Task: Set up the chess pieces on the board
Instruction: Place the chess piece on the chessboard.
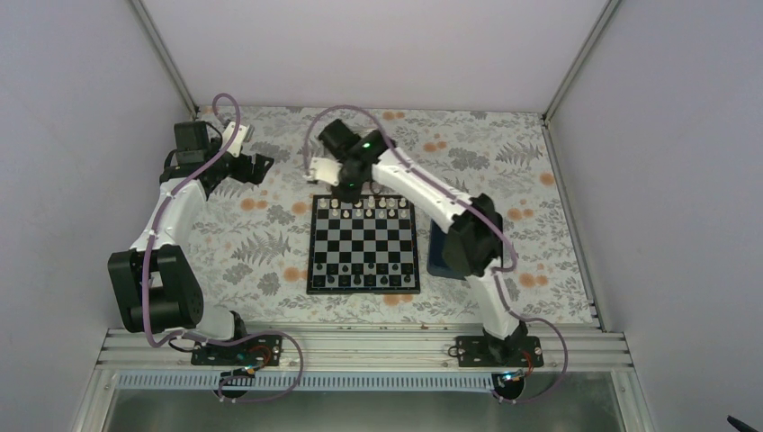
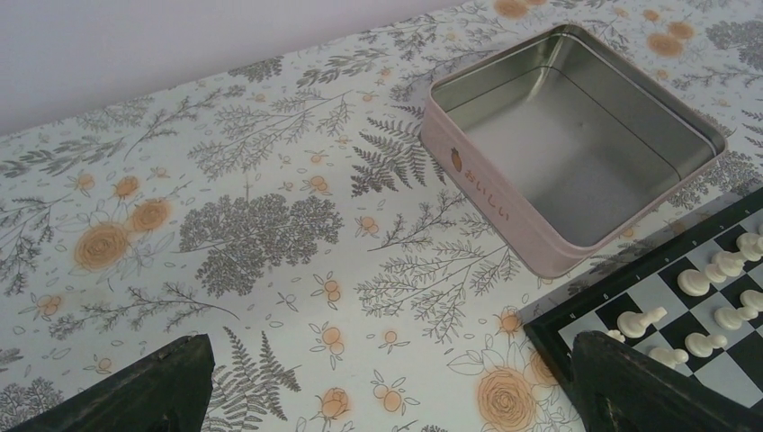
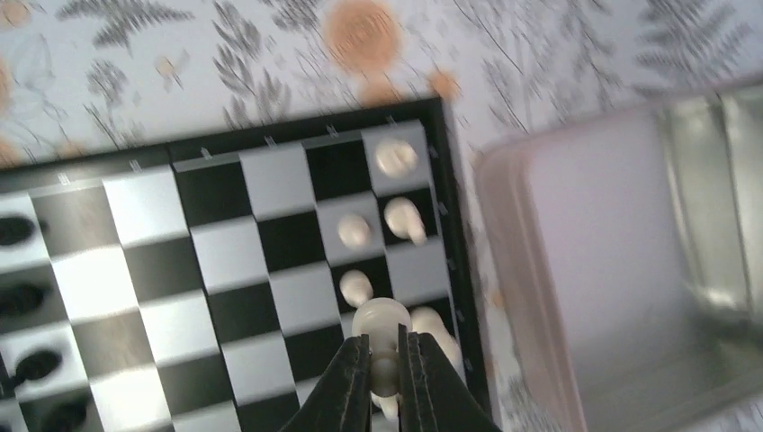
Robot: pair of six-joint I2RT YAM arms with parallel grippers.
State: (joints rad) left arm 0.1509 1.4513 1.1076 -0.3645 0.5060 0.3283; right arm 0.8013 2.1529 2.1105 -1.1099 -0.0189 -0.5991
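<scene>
The board (image 1: 363, 247) lies flat in the middle of the table, with cream chess pieces (image 1: 364, 208) along its far rows. My right gripper (image 3: 385, 342) hangs over the board (image 3: 279, 180) near one corner, shut on a cream piece (image 3: 376, 317). Other cream pieces (image 3: 354, 229) stand on squares just beyond it. In the top view my right gripper (image 1: 346, 187) is at the board's far left corner. My left gripper (image 2: 387, 396) is open over bare cloth beside the board's corner (image 2: 661, 261), with nothing between its fingers (image 2: 144, 387). More cream pieces (image 2: 643, 321) show there.
An empty pink tin (image 2: 576, 144) with a shiny inside stands just past the board's corner, close beside the held piece (image 3: 630, 270). Small dark pieces (image 1: 364, 281) line the board's near rows. A dark blue tray (image 1: 438, 256) lies right of the board, partly under my right arm.
</scene>
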